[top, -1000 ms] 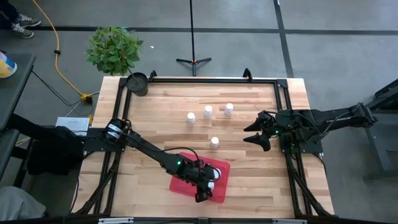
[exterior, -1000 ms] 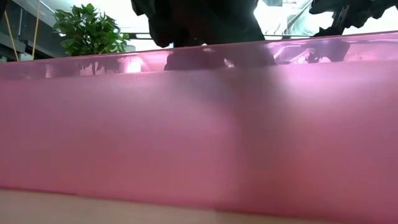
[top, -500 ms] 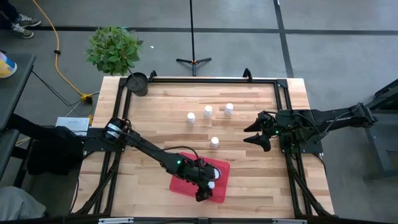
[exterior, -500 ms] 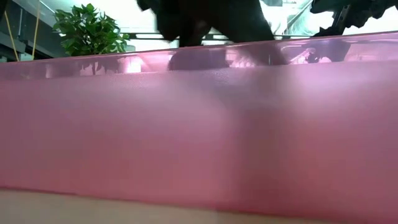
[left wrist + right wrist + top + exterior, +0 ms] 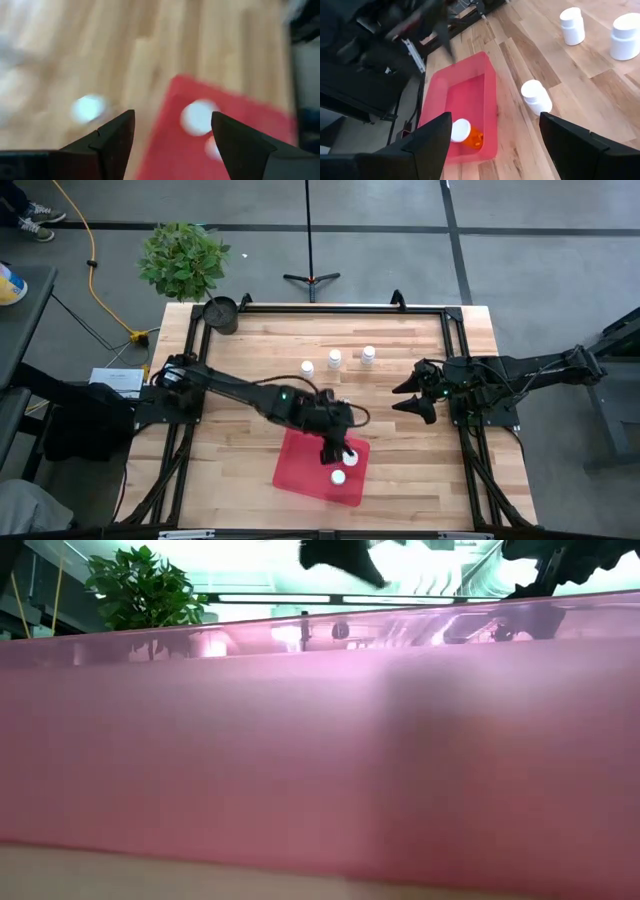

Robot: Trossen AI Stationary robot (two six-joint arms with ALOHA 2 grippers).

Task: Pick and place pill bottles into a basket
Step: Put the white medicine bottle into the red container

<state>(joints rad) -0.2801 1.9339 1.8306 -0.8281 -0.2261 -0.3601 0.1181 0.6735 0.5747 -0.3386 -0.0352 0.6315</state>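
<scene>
The red basket (image 5: 300, 470) lies near the table's front edge and holds two pill bottles, whose white caps (image 5: 349, 455) (image 5: 338, 477) show from above. One of them has an orange body (image 5: 472, 137). My left gripper (image 5: 335, 450) hangs open and empty above the basket (image 5: 240, 140). A white bottle (image 5: 536, 96) stands on the wood just beyond the basket's far side. Three more (image 5: 307, 368) (image 5: 334, 358) (image 5: 368, 355) stand upright farther back. My right gripper (image 5: 405, 395) waits open at the right, clear of everything.
A small dark pot (image 5: 221, 312) stands at the table's far left corner, with a green plant (image 5: 183, 260) behind it. The basket's pink wall (image 5: 320, 760) fills the low view. Bare wood lies between the bottles and my right gripper.
My left gripper has risen out of the basket and gone toward the table's far edge, mostly in the last half second. The two bottles stay where they lay in the basket.
</scene>
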